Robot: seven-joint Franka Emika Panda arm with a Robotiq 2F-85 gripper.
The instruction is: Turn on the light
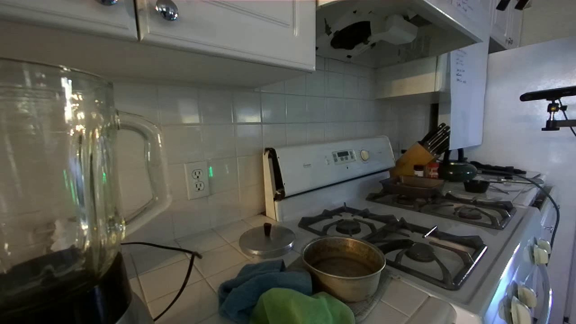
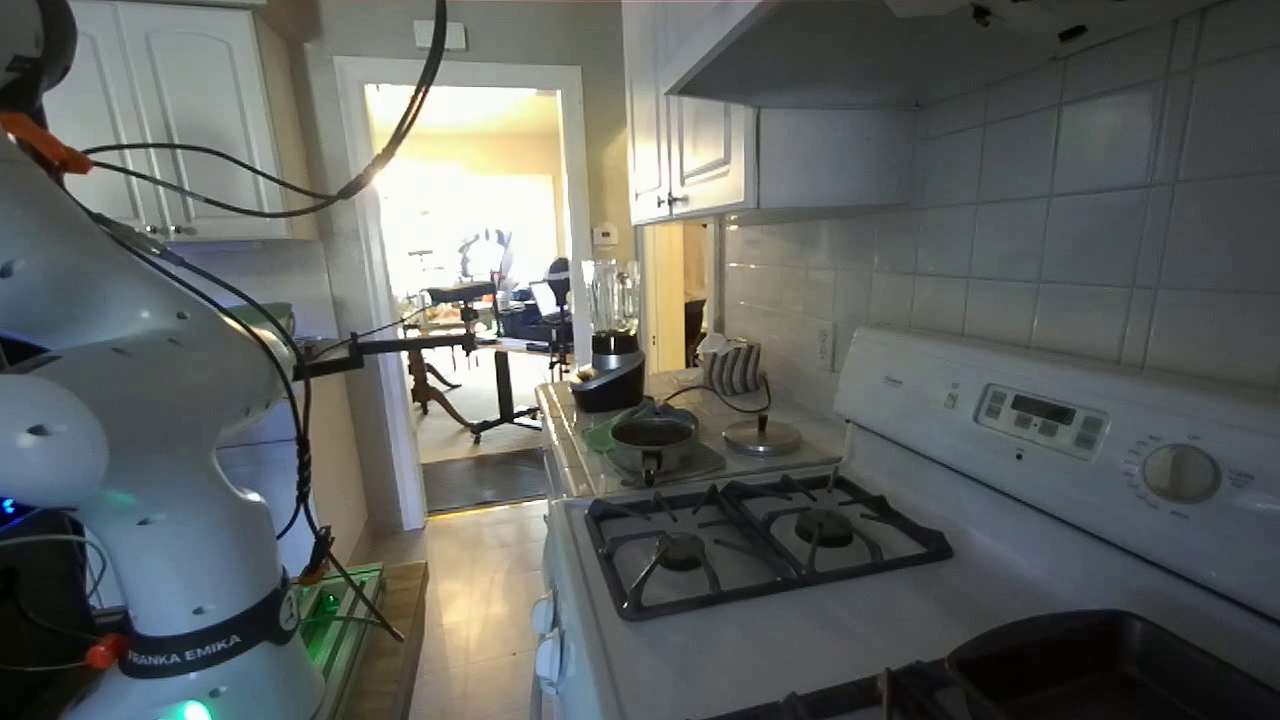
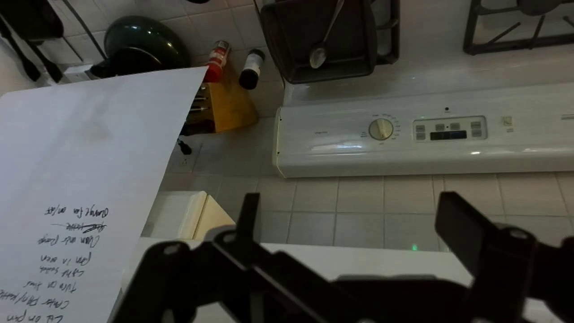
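The light [image 1: 399, 30] is up under the range hood [image 1: 443, 37], prob that pale boxy fitting on the underside, behind the front lip; in an exterior view I see no glow there, so I'd guess it's off. Only one arm [image 2: 165, 420] here, so it's nearest by default. Its jaws are out by the hood's front face [image 3: 341, 262], fingers [image 3: 462, 229] wide apart, nothing gripped AFAICT. Wrist view is wrong way up (writing on the hanging paper [image 3: 89, 170] is inverted), so the light lies past the lip & tucked under, out of that cam's sight. Finger spread runs roughly along the lip, i.e. crosswise to the way in; the fitting's own long axis I can't tell. IMO the next move turns on that lip b/w jaws & light: going for the fitting itself prob means dipping below the edge, then back & up, whereas a switch on the front face, if there is one, would be just ahead. Can't make one out, nor whether a fingertip touches the hood. Main risk, I'd say: clipping the lip or snagging the paper.
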